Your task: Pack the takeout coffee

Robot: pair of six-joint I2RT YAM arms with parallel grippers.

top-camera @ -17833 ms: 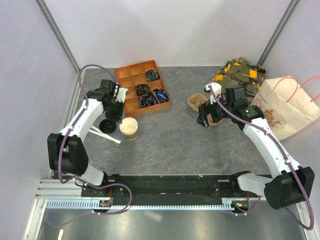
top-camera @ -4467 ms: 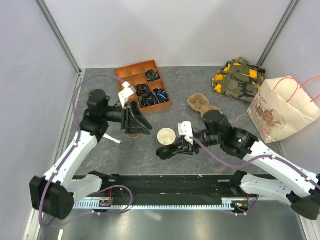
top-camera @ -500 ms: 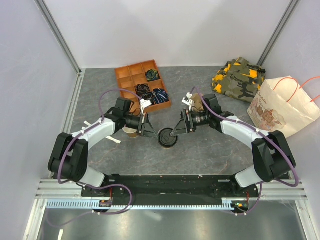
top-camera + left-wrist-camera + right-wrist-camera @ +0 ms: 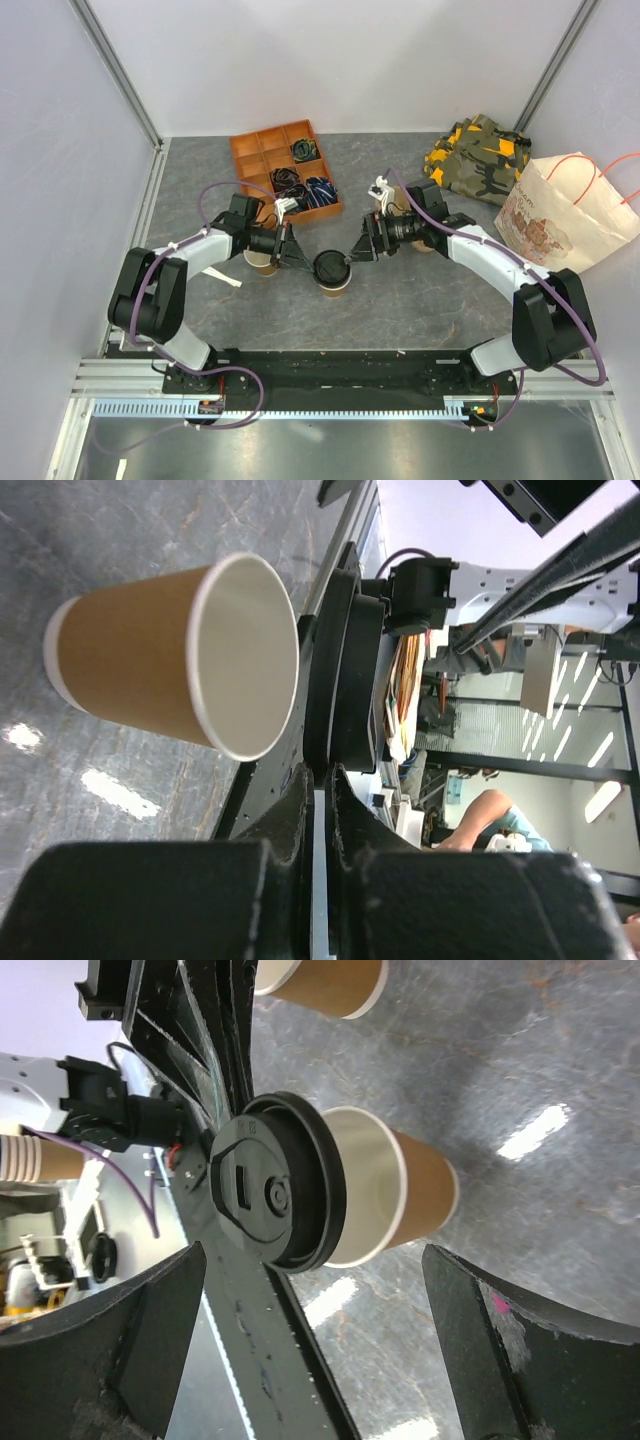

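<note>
Coffee cup (image 4: pixel 332 272) stands upright on the grey table (image 4: pixel 400 310) just below the middle of the top view, between the two grippers. Its black lid (image 4: pixel 275 1192) is not seated. In the right wrist view the lid lies askew over the mouth, and a crescent of the cream inside shows beside it.

The left gripper (image 4: pixel 298 260) reaches in from the left of the top view with its fingers (image 4: pixel 290 820) pressed together. Their tips come up to the lid's edge, but I cannot tell whether the edge is nipped between them.

The right gripper (image 4: pixel 358 250) comes in from the right with its jaws spread wide and holds nothing. Its fingers (image 4: pixel 140 1350) fill the lower corners of the wrist view, with the coffee cup between them and clear of both.

A second tan cup (image 4: pixel 260 264), without a lid, stands left of the coffee cup, partly under the left arm. An orange divided tray (image 4: pixel 252 152) lies in the upper left of the table. A camouflage cloth (image 4: pixel 478 150) and a paper bag (image 4: pixel 565 215) lie at the upper right.
</note>
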